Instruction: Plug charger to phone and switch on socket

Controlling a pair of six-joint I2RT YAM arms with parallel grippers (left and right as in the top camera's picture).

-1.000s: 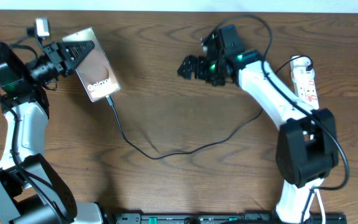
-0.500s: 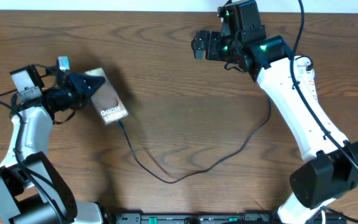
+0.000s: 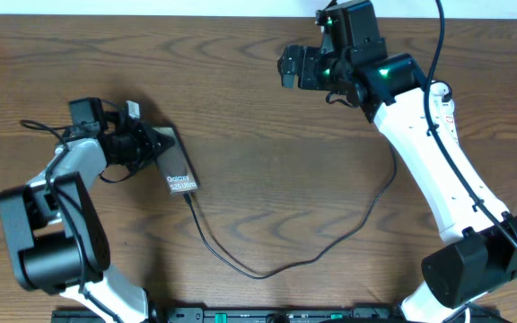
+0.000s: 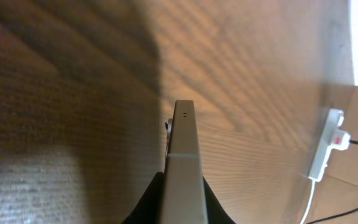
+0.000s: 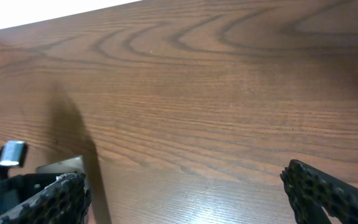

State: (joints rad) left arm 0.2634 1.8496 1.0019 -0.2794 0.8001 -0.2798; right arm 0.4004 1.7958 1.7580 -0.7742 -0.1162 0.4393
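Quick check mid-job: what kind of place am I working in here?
Probably a robotics lab or test bench rather than a home. A bare wood-grain table carries a left arm and a right arm, with only a phone, charging cable and power strip.

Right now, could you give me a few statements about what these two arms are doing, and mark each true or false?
1. The left gripper grips the phone. True.
2. The phone lies flat, face up. False: it is held tilted up on its edge.
3. The charger meets the phone's end. True.
4. The right gripper holds the socket. False: it is open, empty and apart from the socket.
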